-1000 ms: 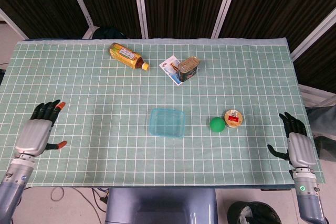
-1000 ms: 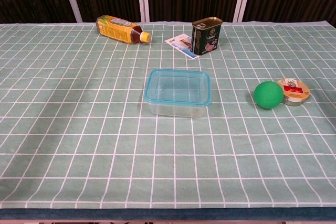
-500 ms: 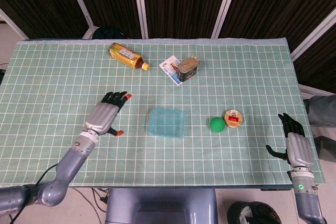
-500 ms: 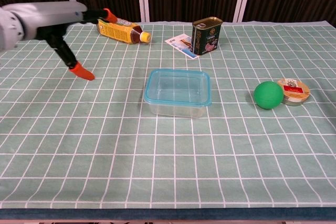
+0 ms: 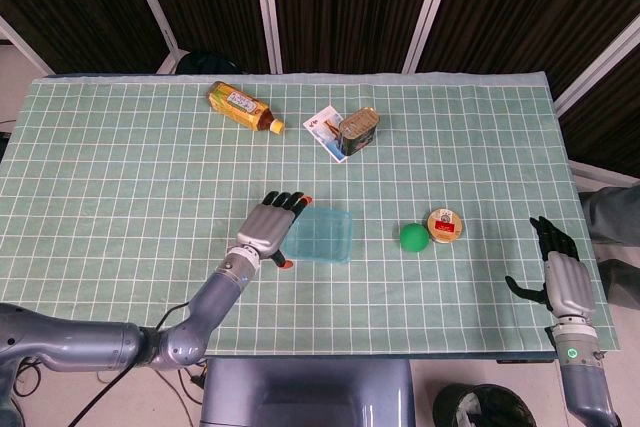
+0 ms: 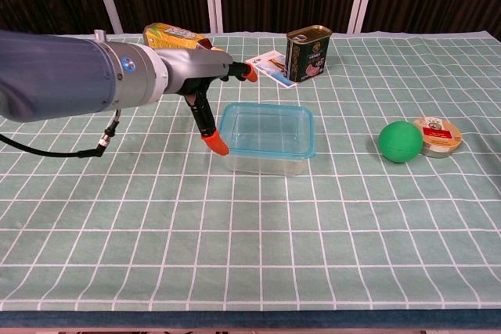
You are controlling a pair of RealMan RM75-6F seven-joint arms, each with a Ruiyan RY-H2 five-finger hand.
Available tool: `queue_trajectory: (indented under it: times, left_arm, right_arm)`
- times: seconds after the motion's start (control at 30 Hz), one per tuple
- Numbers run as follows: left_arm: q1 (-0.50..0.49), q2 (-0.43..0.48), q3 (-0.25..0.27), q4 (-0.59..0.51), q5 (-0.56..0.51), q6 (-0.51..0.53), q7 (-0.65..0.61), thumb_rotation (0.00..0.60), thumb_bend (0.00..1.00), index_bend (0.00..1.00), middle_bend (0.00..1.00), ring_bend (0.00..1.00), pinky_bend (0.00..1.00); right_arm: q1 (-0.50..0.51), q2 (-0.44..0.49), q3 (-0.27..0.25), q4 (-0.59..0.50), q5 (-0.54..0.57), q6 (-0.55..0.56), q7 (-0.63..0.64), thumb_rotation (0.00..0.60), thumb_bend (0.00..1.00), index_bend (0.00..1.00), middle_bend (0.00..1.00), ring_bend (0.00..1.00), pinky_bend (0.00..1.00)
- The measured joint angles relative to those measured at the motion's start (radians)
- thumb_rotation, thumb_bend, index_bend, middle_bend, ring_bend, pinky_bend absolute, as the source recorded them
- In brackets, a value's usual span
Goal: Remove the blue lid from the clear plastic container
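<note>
— Left hand (image 5: 268,229) is right up against the clear plastic container (image 6: 266,138), on its left side, fingers spread and holding nothing. The thumb with the orange tip hangs by the container's near-left corner.

— And the blue lid (image 5: 320,233)?

— Seated on the container, which sits mid-worktop (image 5: 120,177) on the green checked cloth.

— What about the right hand (image 5: 566,277)?

— Far right of the container, at the worktop's edge, fingers apart, empty.

— Anything else around?

— Green ball (image 6: 400,141) to the container's right, touching or just beside a small round tin (image 6: 438,136). Behind the container, a dark can (image 6: 308,53) stands on a card (image 6: 270,66); a tea bottle (image 5: 243,107) lies on its side, back and to the left.
</note>
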Motion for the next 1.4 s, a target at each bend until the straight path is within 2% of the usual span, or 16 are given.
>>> queue_trajectory:
  times: [0.2,0.6,0.7,0.83,0.97,1.23,1.4]
  left_arm:
    - [-0.063,-0.050,0.012,0.073,-0.055,-0.004,0.025,0.600,0.00,0.00,0.00,0.00,0.00]
    - [-0.154,-0.135,0.010,0.234,-0.129,-0.078,0.019,0.600,0.00,0.00,0.00,0.00,0.01]
    - [-0.175,-0.155,0.008,0.278,-0.141,-0.099,0.012,0.600,0.00,0.00,0.00,0.01,0.09]
    - [-0.199,-0.180,0.008,0.327,-0.146,-0.120,0.001,0.600,0.00,0.00,0.11,0.15,0.29]
    - [-0.209,-0.193,0.011,0.351,-0.122,-0.124,-0.015,0.600,0.00,0.01,0.20,0.23,0.34]
    - [-0.200,-0.175,0.038,0.341,-0.028,-0.137,-0.052,0.600,0.00,0.01,0.19,0.21,0.34]
    - [-0.185,-0.134,0.066,0.325,0.071,-0.204,-0.084,0.600,0.00,0.01,0.19,0.20,0.34]
  right_arm:
    - [0.002,0.001,0.002,-0.001,0.006,-0.006,0.004,0.600,0.32,0.00,0.00,0.00,0.00]
    - [0.006,0.005,0.004,-0.004,0.024,-0.024,0.010,0.600,0.32,0.00,0.00,0.00,0.00]
    - [0.006,0.007,0.004,-0.006,0.027,-0.027,0.011,0.600,0.32,0.00,0.00,0.00,0.00]
    - [0.007,0.008,0.006,-0.008,0.036,-0.032,0.011,0.600,0.32,0.00,0.00,0.00,0.00]
    - [0.008,0.011,0.007,-0.012,0.044,-0.036,0.011,0.600,0.32,0.00,0.00,0.00,0.00]
    - [0.008,0.017,0.006,-0.016,0.044,-0.038,0.008,0.600,0.32,0.00,0.00,0.00,0.00]
    - [0.008,0.020,0.006,-0.018,0.040,-0.029,-0.003,0.600,0.32,0.00,0.00,0.00,0.00]
